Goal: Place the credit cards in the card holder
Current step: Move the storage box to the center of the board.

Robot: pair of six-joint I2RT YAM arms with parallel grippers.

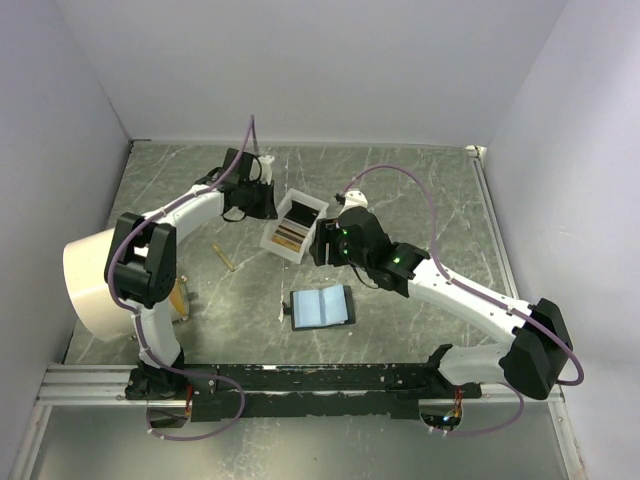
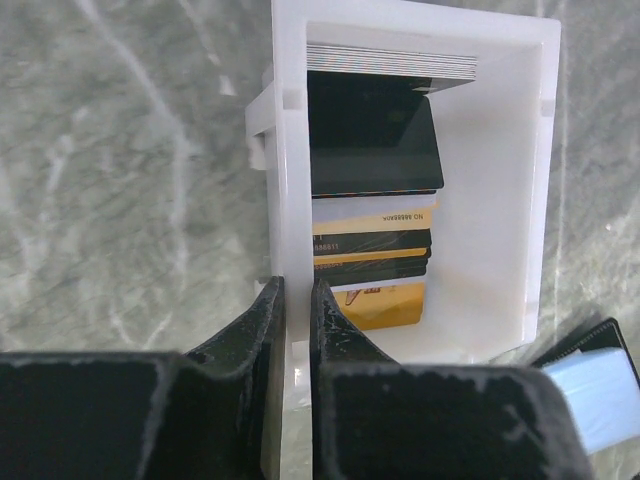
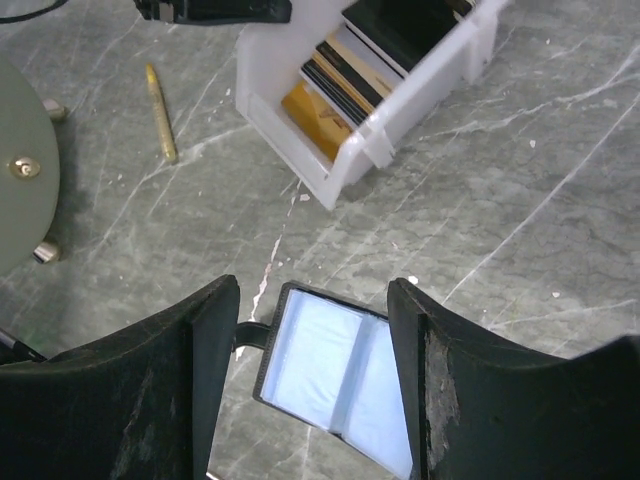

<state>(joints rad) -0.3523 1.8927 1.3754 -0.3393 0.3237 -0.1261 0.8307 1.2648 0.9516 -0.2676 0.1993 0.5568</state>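
The credit cards (image 2: pixel 375 150), black and gold-tan, lie stacked in a white plastic box (image 2: pixel 490 180); they also show in the top view (image 1: pixel 291 236) and the right wrist view (image 3: pixel 335 85). My left gripper (image 2: pixel 296 300) is shut on the box's left wall, one finger inside and one outside. The card holder (image 1: pixel 321 307) lies open on the table, black outside and pale blue inside. My right gripper (image 3: pixel 312 300) is open and empty, hovering over the card holder (image 3: pixel 335 370) between it and the box. In the top view the right gripper (image 1: pixel 322 244) sits just right of the box.
A large white roll (image 1: pixel 95 285) stands at the left by the left arm. A thin gold stick (image 1: pixel 223 257) lies on the marble table left of the box, also in the right wrist view (image 3: pixel 160 112). White walls enclose the table.
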